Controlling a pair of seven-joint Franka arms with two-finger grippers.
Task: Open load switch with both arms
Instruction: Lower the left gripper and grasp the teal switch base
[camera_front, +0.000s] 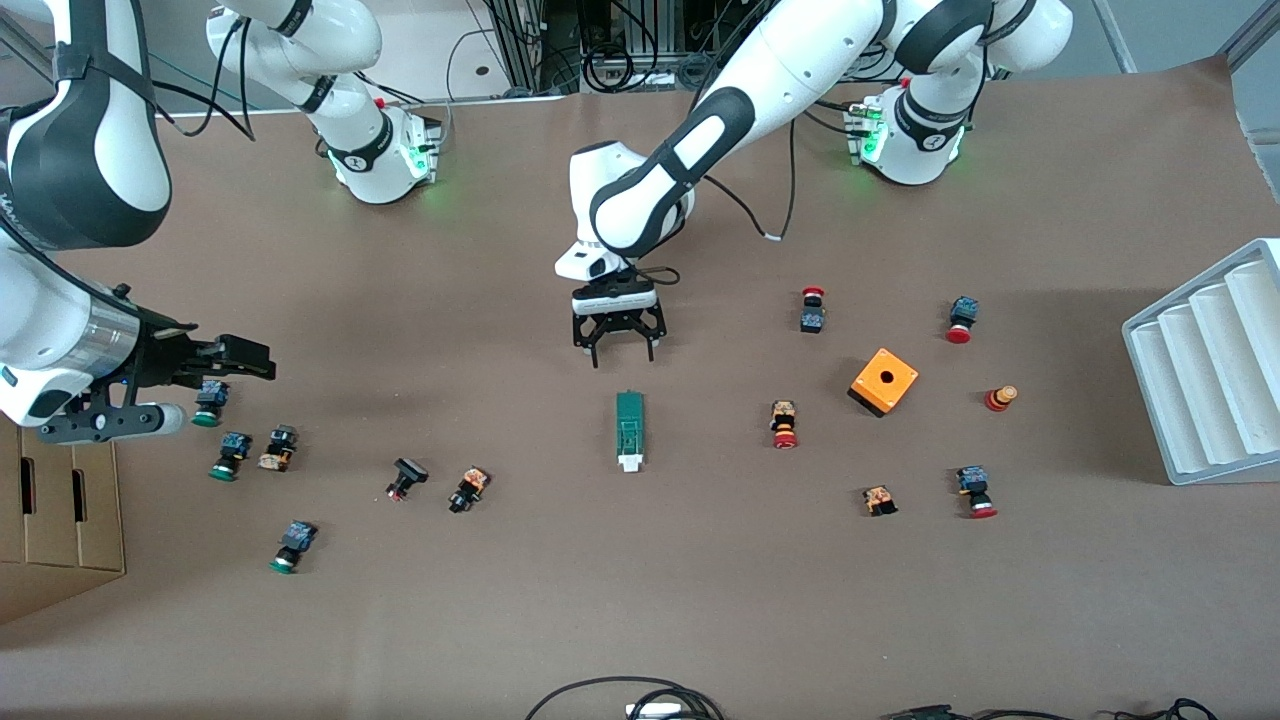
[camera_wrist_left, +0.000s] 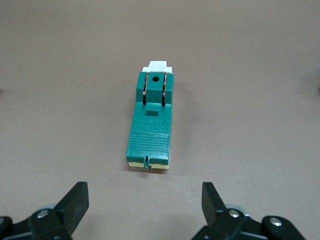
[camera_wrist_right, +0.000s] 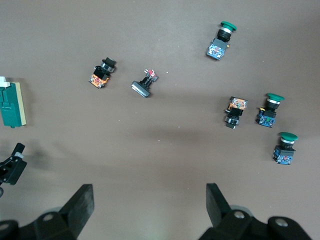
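Left end effector (camera_front: 619, 345) open, hovering at 12 o'clock of narrow dark-green rectangular load switch (camera_front: 629, 429); right end effector (camera_front: 165, 385) open, waiting over green-capped push buttons (camera_front: 228, 455). Approach step; next: descend, clamp switch body.

Robotics lab: two white arms (camera_front: 700, 150) over paper-covered table (camera_front: 700, 600).

No readable text anywhere. The load switch (camera_wrist_left: 149, 127) carries pale raised markings on its green top, seen in the left wrist view, but the characters cannot be made out. Each arm base (camera_front: 925, 140) shows small green lights, not letters. The push buttons (camera_wrist_right: 266, 111) bear no legible labels.
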